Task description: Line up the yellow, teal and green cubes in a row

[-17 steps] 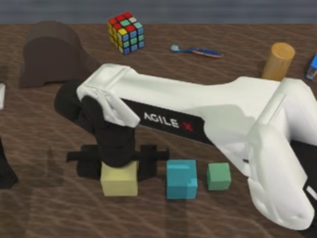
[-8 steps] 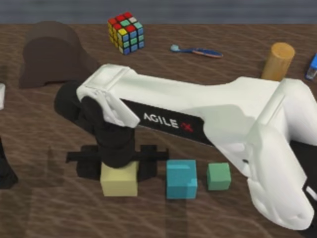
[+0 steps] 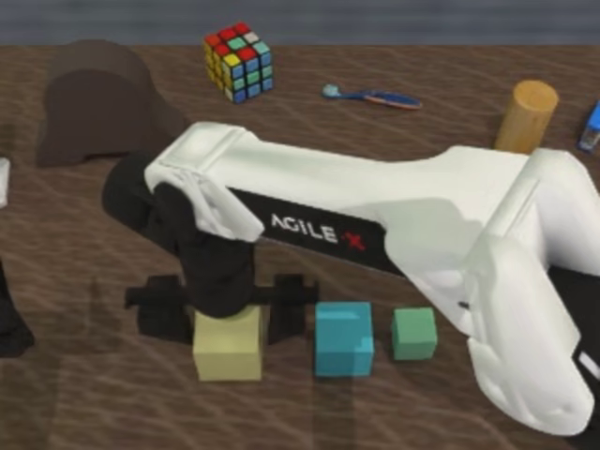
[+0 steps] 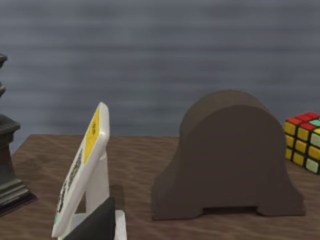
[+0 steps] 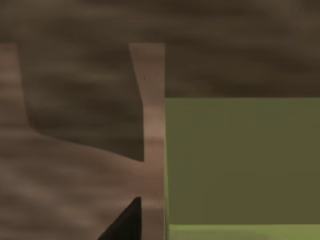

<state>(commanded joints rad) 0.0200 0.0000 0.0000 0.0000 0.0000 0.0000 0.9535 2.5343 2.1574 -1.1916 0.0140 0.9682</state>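
Right gripper (image 3: 225, 314): it was placed directly over the yellow cube (image 3: 228, 345), with the fingers spread apart and released, one on each side of the cube, which was not held.
Yellow cube: it was resting on the table (image 3: 112, 394), under and between the fingers, at the left end of the row.
Teal cube (image 3: 343, 338): it was set just beside the right finger, apart from the yellow cube.
Green cube (image 3: 413, 333): it was found beyond the teal cube, near it, not touching.
Row: the three cubes were judged to be already in line.
Risk: if the gripper were lifted obliquely, the yellow cube could be dragged by a finger, or the teal cube pushed, and the line broken.
Left arm: its gripper was partly shown; it was parked at the table's left edge.
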